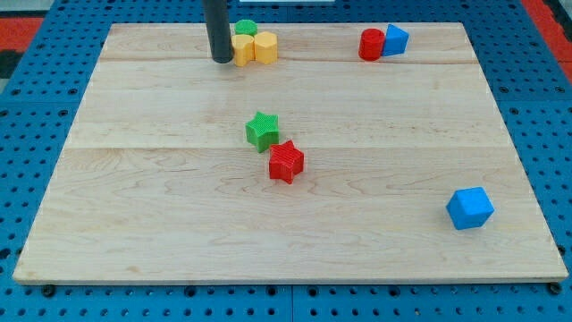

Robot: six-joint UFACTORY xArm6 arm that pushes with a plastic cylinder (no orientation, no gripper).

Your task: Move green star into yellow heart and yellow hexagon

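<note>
The green star (262, 131) lies near the board's middle, touching the red star (286, 162) at its lower right. The yellow heart (243, 50) and the yellow hexagon (265, 46) sit side by side near the view's top edge, with a green round block (246, 28) just behind them. My tip (222, 59) rests on the board right next to the yellow heart's left side, far above the green star in the view. The dark rod rises out of the view's top.
A red cylinder (371, 44) and a blue block (395, 39) touch each other at the top right. A blue cube (470, 207) sits at the lower right. The wooden board (134, 224) lies on a blue pegboard.
</note>
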